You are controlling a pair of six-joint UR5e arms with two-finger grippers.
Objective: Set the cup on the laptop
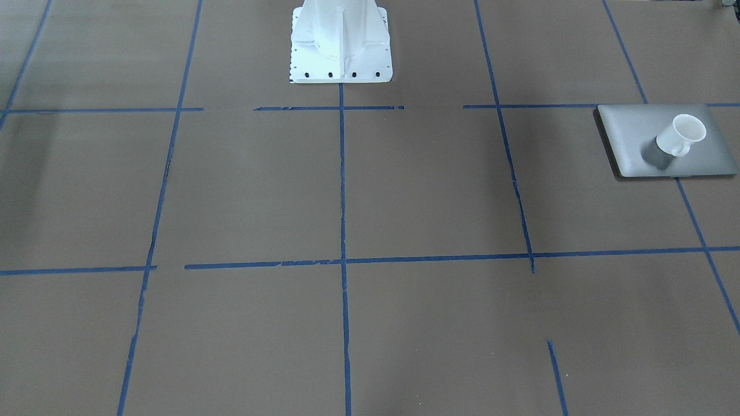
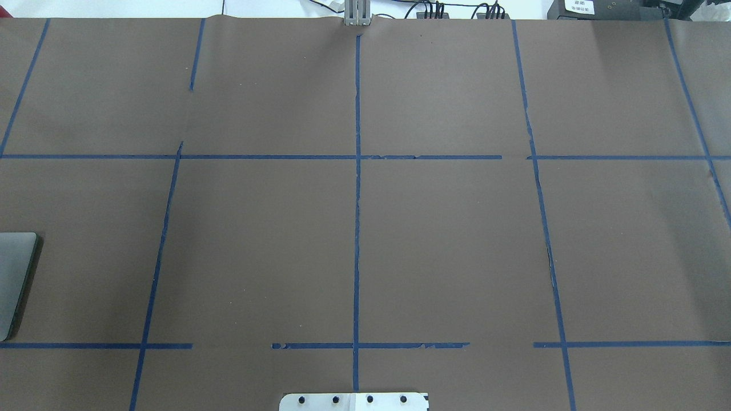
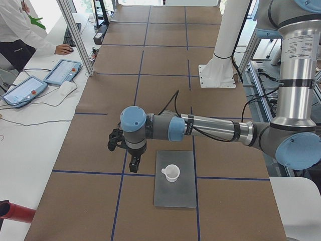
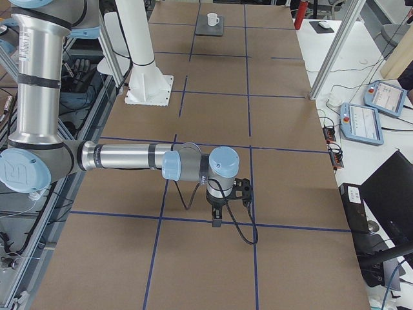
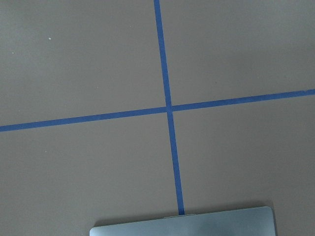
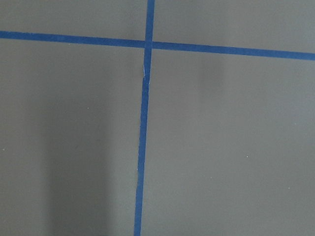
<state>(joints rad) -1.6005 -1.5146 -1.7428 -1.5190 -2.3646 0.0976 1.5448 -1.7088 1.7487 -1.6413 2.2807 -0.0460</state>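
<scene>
White cup (image 1: 682, 136): was seen standing upright on the closed lid of the laptop (image 1: 636, 138), its loop handle turned toward the operators' side; it was gripped by nothing.
Silver-grey laptop: was laid flat on the table (image 1: 404, 202) at the robot's left end; only one edge of it was caught in the overhead view and in the left wrist view.
Left hand (image 3: 134, 167): was held above the table just beside the laptop's operator-side edge, apart from the cup; whether it was clenched or spread could not be told, as it was shown in the side view only.
Right hand (image 4: 216, 219): was held low over a blue tape line (image 4: 206, 219), well apart from the laptop; its state could not be told either.
Brown table covering: was marked into squares by blue tape.
</scene>
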